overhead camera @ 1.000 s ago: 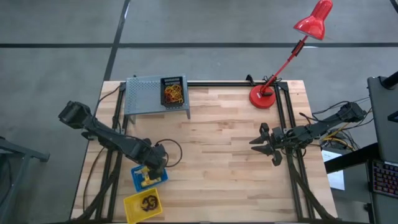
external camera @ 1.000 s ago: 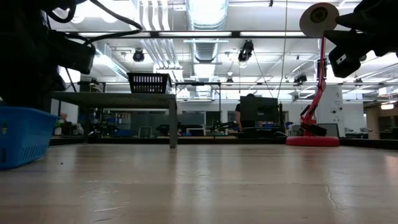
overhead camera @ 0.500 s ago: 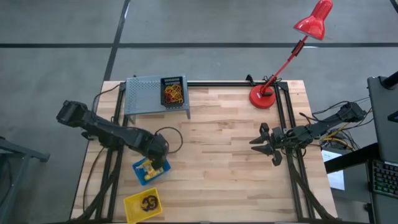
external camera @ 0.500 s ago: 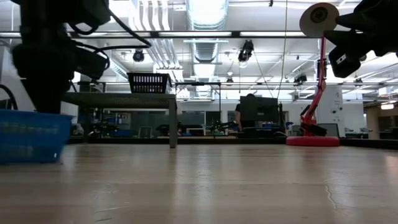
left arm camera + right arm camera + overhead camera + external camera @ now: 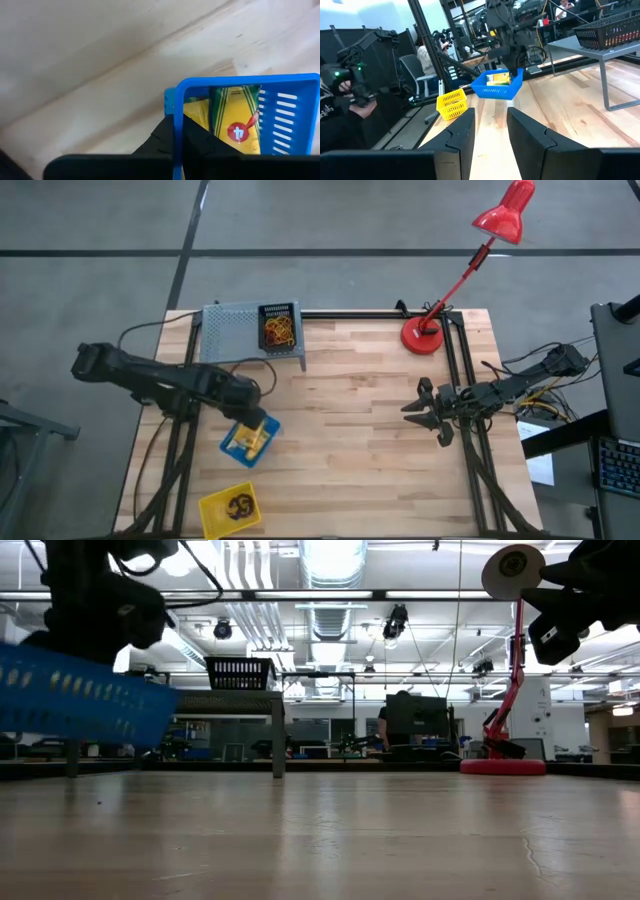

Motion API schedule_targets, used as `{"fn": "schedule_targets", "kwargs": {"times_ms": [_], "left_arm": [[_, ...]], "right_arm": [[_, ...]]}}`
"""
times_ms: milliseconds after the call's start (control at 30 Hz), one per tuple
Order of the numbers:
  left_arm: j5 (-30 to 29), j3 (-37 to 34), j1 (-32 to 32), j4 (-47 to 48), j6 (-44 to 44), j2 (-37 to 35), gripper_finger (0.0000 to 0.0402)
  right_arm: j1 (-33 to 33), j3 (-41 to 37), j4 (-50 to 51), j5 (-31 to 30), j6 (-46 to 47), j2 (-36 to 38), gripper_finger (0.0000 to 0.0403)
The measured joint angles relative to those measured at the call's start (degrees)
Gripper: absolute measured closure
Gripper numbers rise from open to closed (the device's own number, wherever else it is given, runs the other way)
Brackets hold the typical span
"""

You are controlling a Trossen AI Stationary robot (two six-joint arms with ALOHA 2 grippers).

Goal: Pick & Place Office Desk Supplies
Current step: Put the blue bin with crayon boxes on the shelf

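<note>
My left gripper (image 5: 247,418) is shut on a small blue bin (image 5: 250,440) over the table's left half. The bin holds yellow packs (image 5: 235,120) with a red mark. In the low view the blue bin (image 5: 80,708) hangs tilted, clear of the table. It also shows in the right wrist view (image 5: 497,86). My right gripper (image 5: 418,412) is open and empty above the table's right side. A yellow bin (image 5: 228,508) with dark rings rests on the near left edge. A black bin (image 5: 278,326) with red and orange rubber bands stands on a grey shelf (image 5: 232,335). My left gripper pinches the blue bin's rim wall (image 5: 178,112) near one corner, one finger (image 5: 200,140) inside the bin and one finger (image 5: 162,140) outside. The fingers come from above, pointing down. The bin hangs below them, tilted and lifted clear of the table.
A red desk lamp stands with its base (image 5: 423,335) at the table's far right corner. The grey shelf stands on legs at the far left. Bare wood lies across the table's middle (image 5: 340,430). A person sits beyond the table's left side (image 5: 345,100).
My left gripper has gone up and toward the table's far edge, a little to the right, still shut on the blue bin. The bin has left the table, hangs clear and tilted, and has turned about somewhat.
</note>
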State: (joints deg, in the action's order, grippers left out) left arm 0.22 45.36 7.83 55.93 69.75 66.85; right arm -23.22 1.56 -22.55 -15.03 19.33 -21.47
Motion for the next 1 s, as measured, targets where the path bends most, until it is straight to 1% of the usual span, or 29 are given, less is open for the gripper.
{"fn": "schedule_targets", "kwargs": {"times_ms": [133, 300, 433, 533, 767, 1000], "left_arm": [[1.3, 0.0, -0.3, 1.4, 7.7, -5.1, 0.0390], [3.2, 0.0, -0.3, 5.5, 19.2, -10.2, 0.0390], [3.0, 0.2, -0.3, 8.5, 23.2, -13.1, 0.0390], [1.0, 1.9, -0.3, 11.2, 24.3, -14.0, 0.0390], [-6.0, 10.0, -0.9, 22.3, 28.4, -13.9, 0.0390], [-11.8, 17.2, -4.6, 31.1, 29.8, -13.9, 0.0390]], "right_arm": [[0.0, 0.0, 0.0, 0.0, 0.0, 0.0, 0.0292], [0.0, 0.0, 0.0, 0.0, 0.0, 0.0, 0.0287], [0.0, 0.0, 0.0, 0.0, 0.0, 0.0, 0.0284], [0.0, 0.0, 0.0, 0.0, 0.0, 0.0, 0.0286], [0.0, 0.0, 0.0, 0.0, 0.0, 0.0, 0.0295], [0.0, 0.0, 0.0, 0.0, 0.0, 0.0, 0.0292]]}}
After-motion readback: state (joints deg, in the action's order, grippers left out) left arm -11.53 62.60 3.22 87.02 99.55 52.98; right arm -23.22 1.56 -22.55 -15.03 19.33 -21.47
